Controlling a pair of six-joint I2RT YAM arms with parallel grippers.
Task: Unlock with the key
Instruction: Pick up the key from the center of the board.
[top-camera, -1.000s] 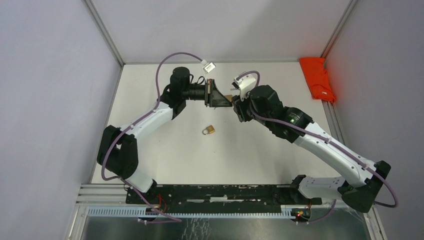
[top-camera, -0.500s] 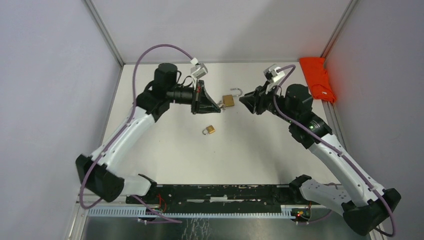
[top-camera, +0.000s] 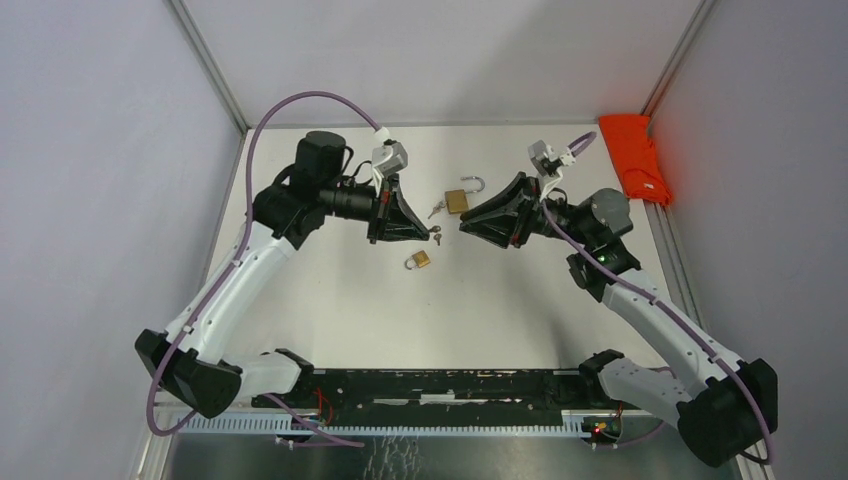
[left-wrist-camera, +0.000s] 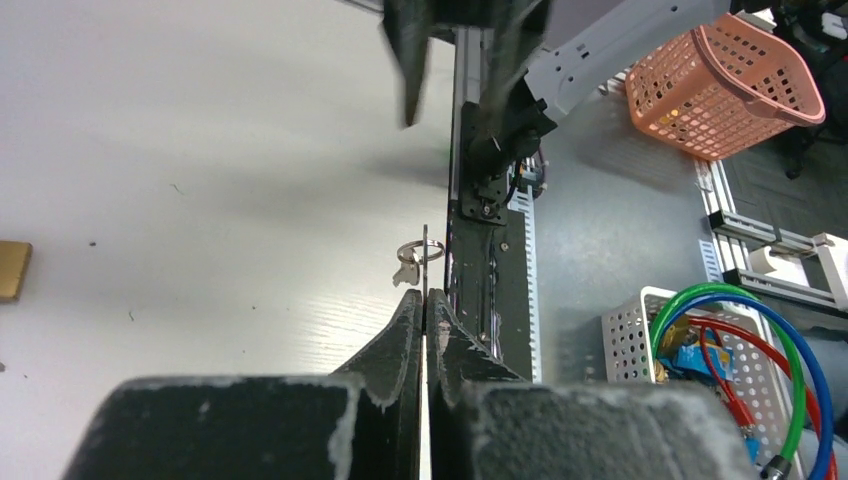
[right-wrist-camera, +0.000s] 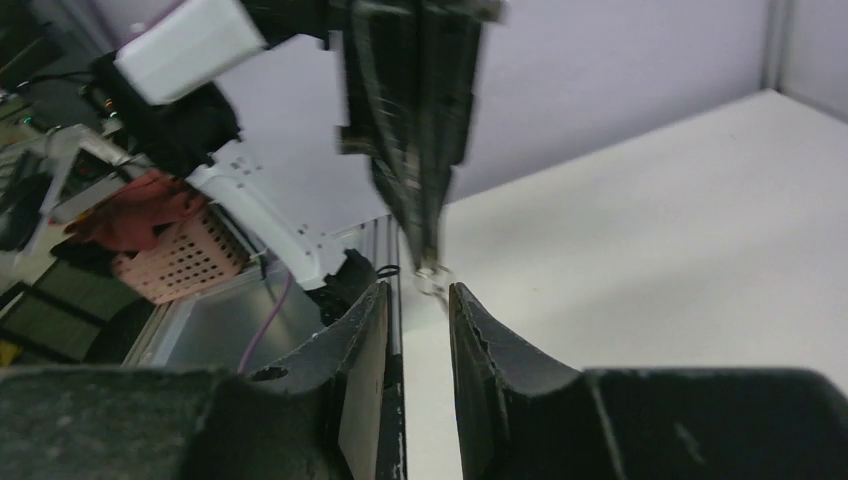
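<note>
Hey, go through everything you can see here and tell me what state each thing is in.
large padlock: shackle open, lying on the table.
small padlock: shackle looks closed, lying on the table.
keys: on a ring, out of both locks, gripped.
left gripper: shut on the keys.
right gripper: jaws apart, empty.
orange cloth: bunched at the table's far right edge.

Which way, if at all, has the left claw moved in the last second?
Yes. The left gripper, holding the key, has pulled back, away from the open padlock and nearer the small padlock, which has not shifted.
</note>
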